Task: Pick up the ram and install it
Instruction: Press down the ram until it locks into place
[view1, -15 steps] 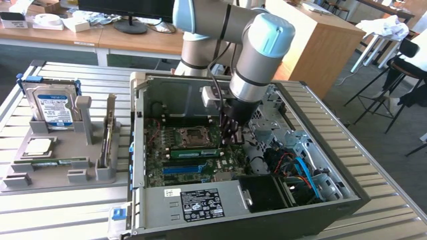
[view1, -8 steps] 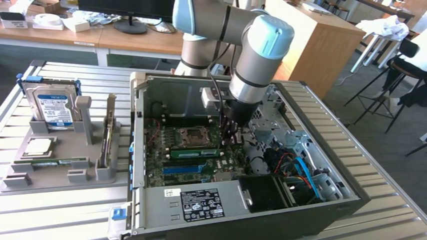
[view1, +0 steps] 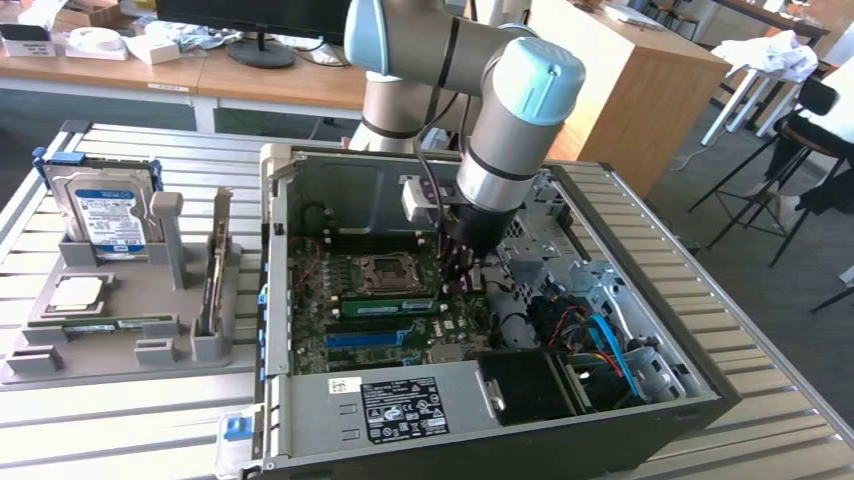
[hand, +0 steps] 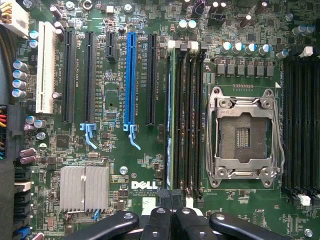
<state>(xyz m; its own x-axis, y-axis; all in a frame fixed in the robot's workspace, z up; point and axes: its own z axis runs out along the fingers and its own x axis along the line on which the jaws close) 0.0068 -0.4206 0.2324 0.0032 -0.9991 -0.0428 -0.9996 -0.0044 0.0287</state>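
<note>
Inside the open computer case (view1: 274, 300), a green ram stick (view1: 387, 305) stands in a slot on the motherboard (view1: 350, 345), just beside the empty processor socket (view1: 390, 272). In the wrist view the ram (hand: 169, 125) shows edge-on in the outermost black memory slot, next to the socket (hand: 243, 132). My gripper (view1: 462, 285) reaches down into the case at one end of that stick. Its fingers (hand: 172, 202) are pressed together with nothing between them, right over the slot's end. Whether they touch the ram I cannot tell.
A grey holder (view1: 120, 350) at the exterior view's left carries a hard drive (view1: 107, 210), a silver processor chip (view1: 74, 293) and another green stick (view1: 114, 322). Blue cables (view1: 601, 335) and a drive cage crowd the case's other side. Long card slots (hand: 131, 75) run beside the memory slots.
</note>
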